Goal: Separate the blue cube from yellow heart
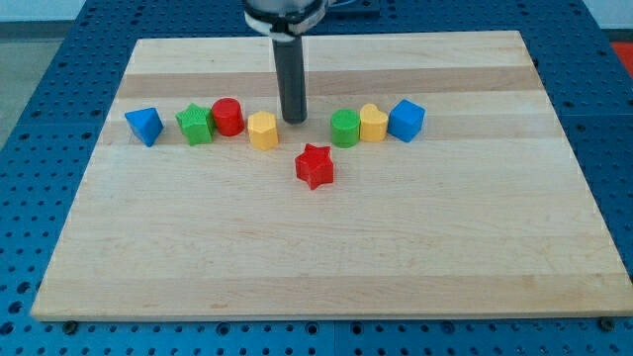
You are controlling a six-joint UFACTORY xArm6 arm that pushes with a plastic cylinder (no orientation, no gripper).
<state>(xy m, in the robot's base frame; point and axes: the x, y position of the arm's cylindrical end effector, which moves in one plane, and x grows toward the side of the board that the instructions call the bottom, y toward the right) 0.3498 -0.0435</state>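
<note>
The blue cube [406, 120] sits right of centre, touching the right side of the yellow heart [373, 123]. A green cylinder [345, 129] touches the heart's left side. My tip [294, 120] rests on the board left of that trio, apart from the green cylinder and well left of the blue cube. It stands between the green cylinder and a yellow hexagonal block [263, 130].
A red star [316, 165] lies just below my tip. At the view's left stand a red cylinder [228, 117], a green star [197, 124] and a blue triangular block [144, 126]. The wooden board [316, 257] lies on a blue perforated table.
</note>
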